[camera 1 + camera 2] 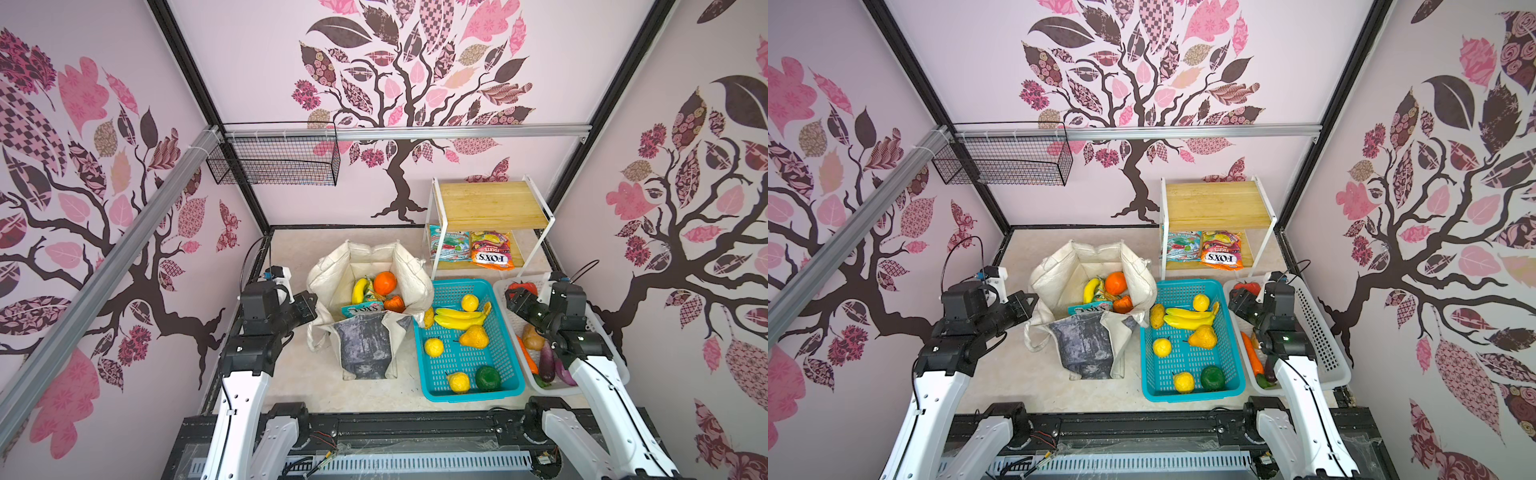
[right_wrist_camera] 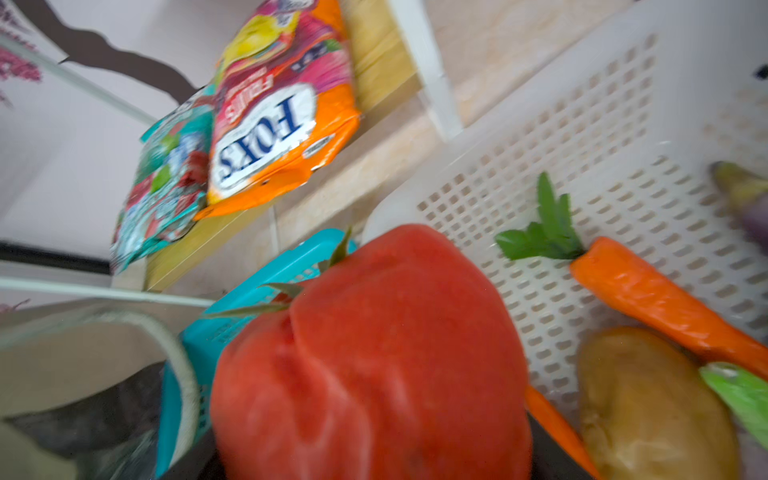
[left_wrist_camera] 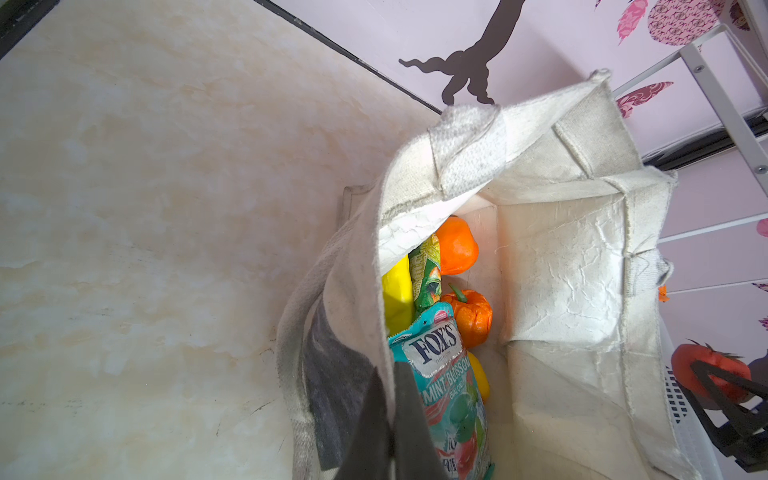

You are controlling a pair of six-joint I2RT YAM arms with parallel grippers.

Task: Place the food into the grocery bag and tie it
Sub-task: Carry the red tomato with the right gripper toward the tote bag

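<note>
Hard up against the right wrist camera sits the red tomato [image 2: 374, 353], green calyx on its far side. The right gripper [image 1: 514, 296] has its jaws closed round it above the far-left corner of the white basket [image 2: 602, 104]. That view shows the potato [image 2: 652, 407] and carrot [image 2: 665, 299] lying in the basket.

The grocery bag [image 1: 415, 274] stands upright mid-bench, mouth open, pressed against the teal basket [image 1: 469, 357]. The left gripper [image 3: 390, 386] has its jaws pinched tight on the bag's left rim.

Inside, the Mint Blossom FOX'S packet [image 3: 444, 374] stands on end, logo toward the mouth. Beside it are a banana [image 1: 359, 289], an orange [image 1: 385, 282] and a small orange pumpkin [image 3: 469, 316].
</note>
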